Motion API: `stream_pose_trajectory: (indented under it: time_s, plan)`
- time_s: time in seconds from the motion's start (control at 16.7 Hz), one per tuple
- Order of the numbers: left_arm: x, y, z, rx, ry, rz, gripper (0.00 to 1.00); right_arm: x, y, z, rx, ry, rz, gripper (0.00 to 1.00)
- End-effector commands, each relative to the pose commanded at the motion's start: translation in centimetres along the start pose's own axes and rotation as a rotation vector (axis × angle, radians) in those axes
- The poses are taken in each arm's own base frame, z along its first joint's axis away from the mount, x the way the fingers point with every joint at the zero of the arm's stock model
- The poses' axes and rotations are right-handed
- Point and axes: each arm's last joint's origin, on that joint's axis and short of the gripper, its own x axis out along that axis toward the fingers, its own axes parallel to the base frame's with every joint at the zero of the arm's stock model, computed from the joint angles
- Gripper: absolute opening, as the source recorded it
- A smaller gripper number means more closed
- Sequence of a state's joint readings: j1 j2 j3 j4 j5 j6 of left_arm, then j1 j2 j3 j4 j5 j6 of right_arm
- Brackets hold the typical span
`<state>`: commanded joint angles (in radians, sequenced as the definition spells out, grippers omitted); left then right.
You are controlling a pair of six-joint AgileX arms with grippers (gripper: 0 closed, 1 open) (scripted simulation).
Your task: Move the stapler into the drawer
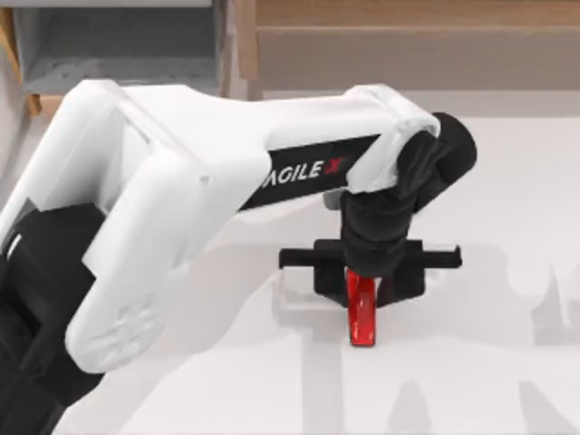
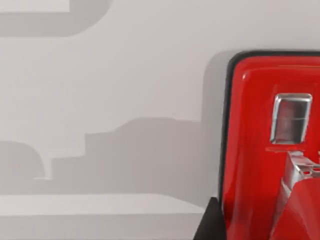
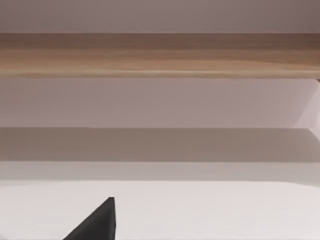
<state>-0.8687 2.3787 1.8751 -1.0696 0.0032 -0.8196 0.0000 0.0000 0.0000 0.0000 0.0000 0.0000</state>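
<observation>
My left hand (image 1: 370, 272) sits low over the stapler (image 1: 362, 310), near the middle of the white table (image 1: 471, 362). The stapler's long axis runs from the table's far edge towards the near edge. I cannot tell whether the fingers grip it. The drawer (image 1: 118, 54) stands open at far left.

White table (image 1: 507, 181) (pale, matte) bears red stapler (image 1: 362, 313).
</observation>
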Motion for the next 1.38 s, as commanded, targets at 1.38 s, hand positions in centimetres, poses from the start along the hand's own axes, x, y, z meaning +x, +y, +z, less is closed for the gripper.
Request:
stream_pose_trajectory:
  time_s: [1.38]
  plan:
    - [-18.3, 16.1, 10.2, -0.097, -0.329, -0.088, 0.00, 0.0, 0.0, 0.0, 0.000, 0.000, 0.000, 1.00]
